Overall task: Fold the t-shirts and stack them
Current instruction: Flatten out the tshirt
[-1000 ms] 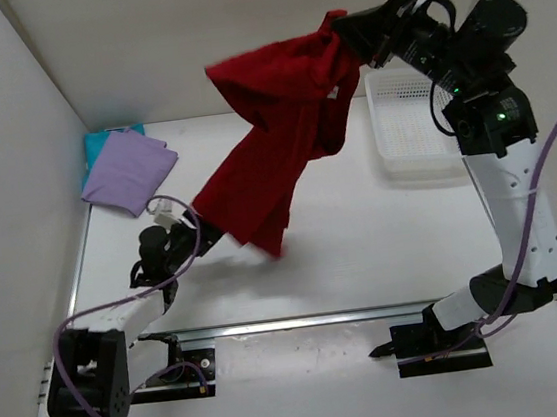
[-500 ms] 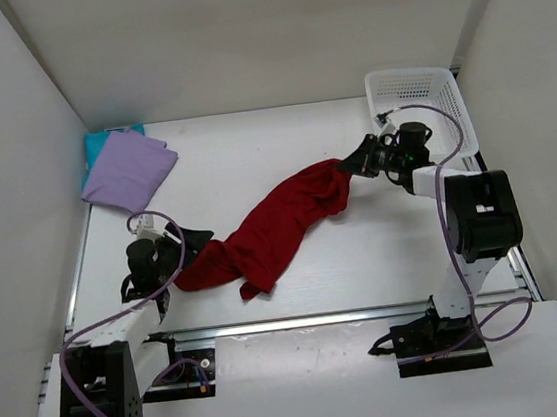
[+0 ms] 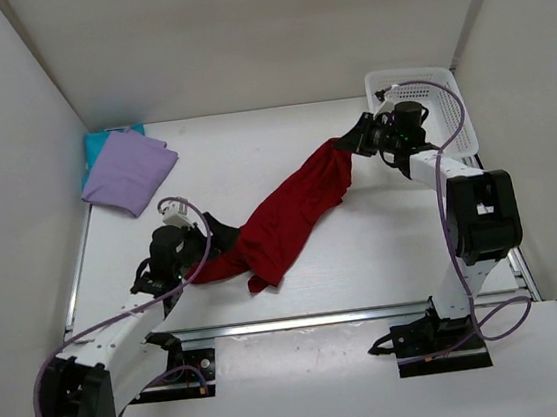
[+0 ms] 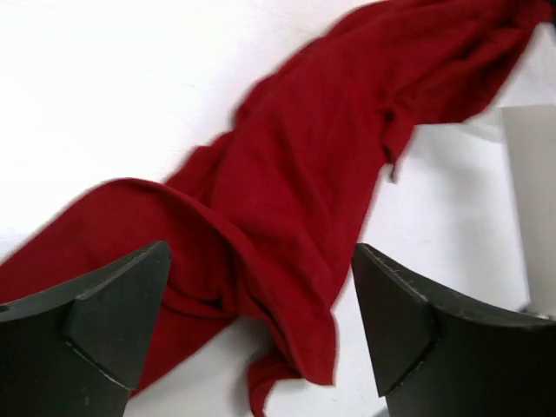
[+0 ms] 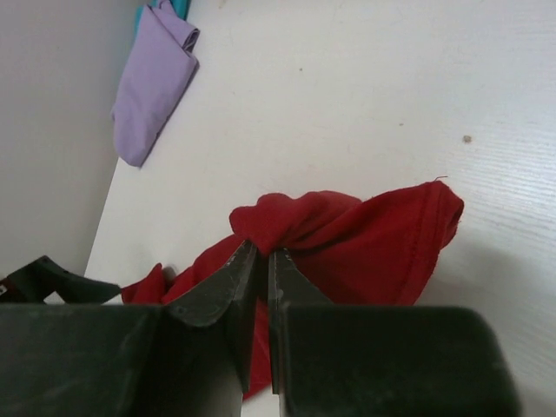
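The red t-shirt [image 3: 289, 215] lies crumpled in a long diagonal band across the middle of the table. My right gripper [image 3: 352, 145] is shut on its far right end, pinching a bunched fold [image 5: 287, 221] between the fingertips [image 5: 261, 254]. My left gripper [image 3: 217, 241] stands open at the near left end, its two fingers wide apart on either side of the loose red cloth [image 4: 261, 261], which rests on the table. A folded lavender t-shirt [image 3: 128, 172] lies on a teal one [image 3: 100, 143] at the far left corner.
The white lattice basket [image 3: 409, 74] stands at the far right, just behind my right wrist. White walls close in the left, back and right sides of the table. The lavender t-shirt [image 5: 152, 87] shows far off in the right wrist view.
My right arm has come down from high up, laying the hanging red t-shirt across the table. My left gripper has opened wide and moved slightly to the right.
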